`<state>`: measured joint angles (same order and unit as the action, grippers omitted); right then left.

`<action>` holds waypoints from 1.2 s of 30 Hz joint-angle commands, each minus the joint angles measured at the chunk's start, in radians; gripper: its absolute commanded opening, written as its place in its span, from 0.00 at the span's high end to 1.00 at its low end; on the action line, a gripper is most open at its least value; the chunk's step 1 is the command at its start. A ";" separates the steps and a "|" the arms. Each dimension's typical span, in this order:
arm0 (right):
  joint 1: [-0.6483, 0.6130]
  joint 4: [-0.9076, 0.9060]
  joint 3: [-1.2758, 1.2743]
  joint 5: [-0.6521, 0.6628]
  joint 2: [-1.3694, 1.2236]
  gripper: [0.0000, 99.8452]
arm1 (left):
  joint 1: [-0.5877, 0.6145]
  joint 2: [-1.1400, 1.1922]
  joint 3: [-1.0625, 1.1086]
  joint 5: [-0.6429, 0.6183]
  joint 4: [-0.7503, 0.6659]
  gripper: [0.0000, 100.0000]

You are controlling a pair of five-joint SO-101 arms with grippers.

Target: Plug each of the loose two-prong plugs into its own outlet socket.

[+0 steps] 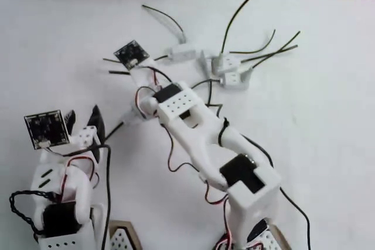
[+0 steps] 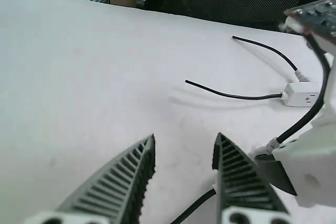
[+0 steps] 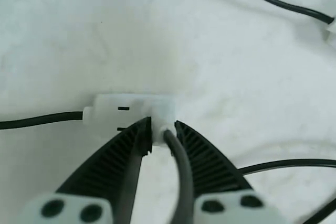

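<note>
My right gripper point(image 3: 161, 125) is shut on a small white two-prong plug point(image 3: 164, 113), whose black cord runs back between the fingers. The plug's front butts against the end of a white outlet socket point(image 3: 118, 116) lying on the table with a black cord trailing away. In the high view this right gripper point(image 1: 132, 115) sits left of the table's middle. My left gripper point(image 2: 185, 137) is open with nothing in it, hovering over bare table; in the high view the left gripper point(image 1: 83, 118) is just left of the right one. More white sockets and plugs point(image 1: 225, 62) lie farther back.
Another white socket point(image 2: 299, 94) with a thin black cord lies beyond the right gripper. Loose cords point(image 1: 234, 19) fan across the far middle of the white table point(image 1: 316, 115). A dark chair stands past the table's far edge. The right arm's body point(image 1: 205, 139) crosses the middle.
</note>
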<state>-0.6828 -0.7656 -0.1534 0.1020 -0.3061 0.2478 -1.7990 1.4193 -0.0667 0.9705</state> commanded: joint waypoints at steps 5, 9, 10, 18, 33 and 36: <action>-0.010 -0.015 0.021 0.012 -0.074 0.98 | 0.008 -0.015 -0.006 0.012 0.000 0.81; 0.004 -0.015 0.026 0.012 -0.061 0.98 | 0.008 -0.015 -0.006 0.012 0.000 0.81; 0.021 -0.015 0.035 0.012 -0.044 0.98 | 0.008 -0.015 -0.006 0.012 0.000 0.81; 0.222 0.008 0.117 -0.038 0.039 0.98 | 0.008 -0.015 -0.005 0.014 0.000 0.81; 0.372 -0.213 0.207 -0.091 0.185 0.83 | 0.008 -0.015 -0.002 0.060 -0.002 0.81; 0.378 -0.338 0.183 -0.091 0.344 0.92 | 0.008 -0.016 0.000 0.080 -0.026 0.81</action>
<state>-0.3207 -0.9958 0.0031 0.0161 -0.1481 0.2478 -1.7990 1.4208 -0.0192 0.9705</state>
